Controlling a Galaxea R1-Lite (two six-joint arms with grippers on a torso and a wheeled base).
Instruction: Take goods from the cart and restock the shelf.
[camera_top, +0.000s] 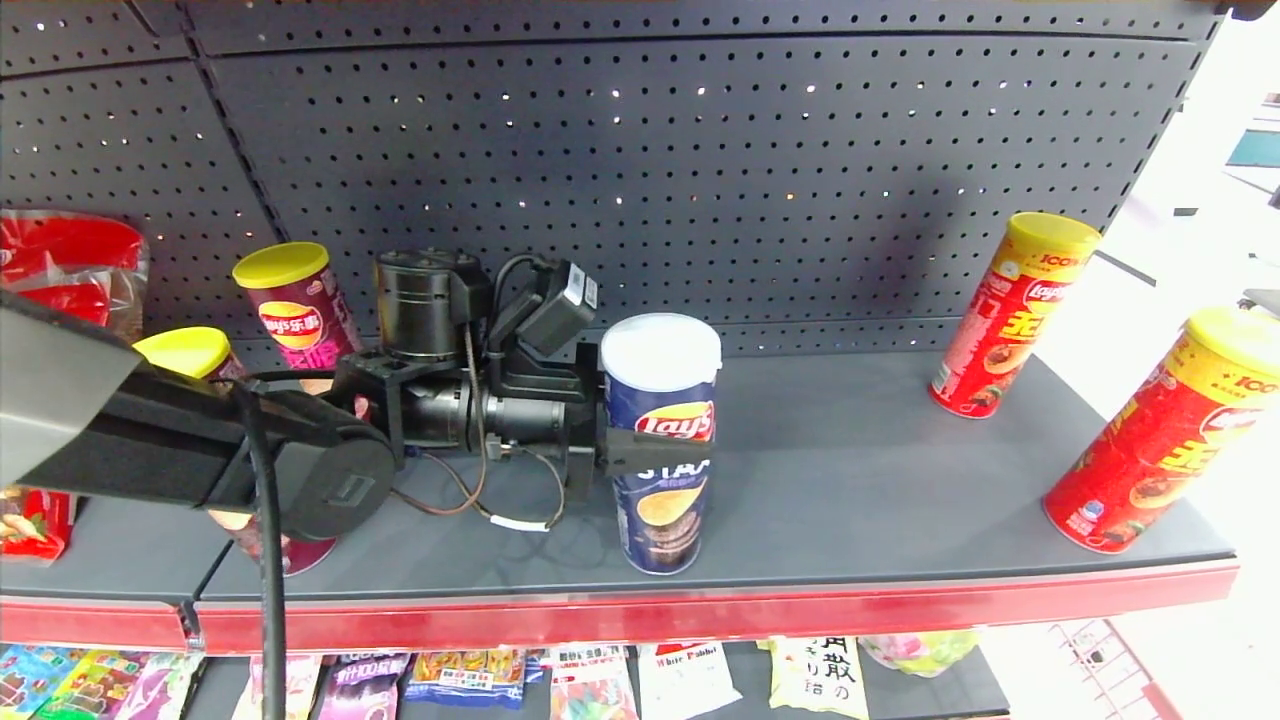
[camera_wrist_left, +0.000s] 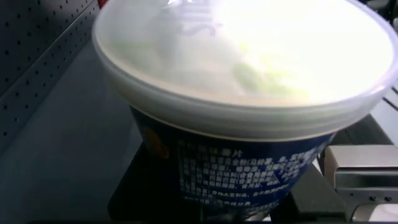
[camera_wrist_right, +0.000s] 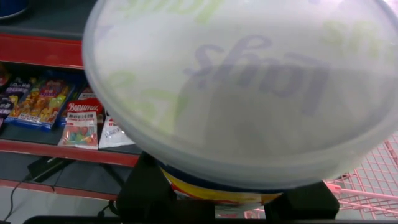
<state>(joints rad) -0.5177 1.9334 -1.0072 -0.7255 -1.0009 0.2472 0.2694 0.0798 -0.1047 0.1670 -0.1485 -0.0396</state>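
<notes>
Left end effector (camera_top: 655, 452) apparently around upright blue canister (camera_top: 663, 520)

left arm (camera_top: 180, 450): matte black, grey upper shell | cylindrical black motor (camera_top: 415, 305) | thin loose cables (camera_top: 450, 500) | boxy camera (camera_top: 555, 300) | flat black fingers (camera_top: 650, 452)

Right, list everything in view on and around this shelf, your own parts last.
blue cardboard chip tube with white plastic lid: 1, blue, standing at the shelf's front middle.
red chip tubes with yellow lids: 2, red, shelf's right end, one farther forward.
magenta chip tubes with yellow lids: 2, magenta, left, behind the left arm.
red plastic bag: 1, red, far left.
grey metal shelf: 1, grey, red front edge.
snack packets: several, mixed colours, lower shelf.
red wire cart: 1, red, lower right.
clear-lidded chip tube: 1, blue and yellow, held before the lower shelf.
left gripper: 1, black, shut on the blue tube.
right gripper: 1, black, shut on the clear-lidded tube.
</notes>
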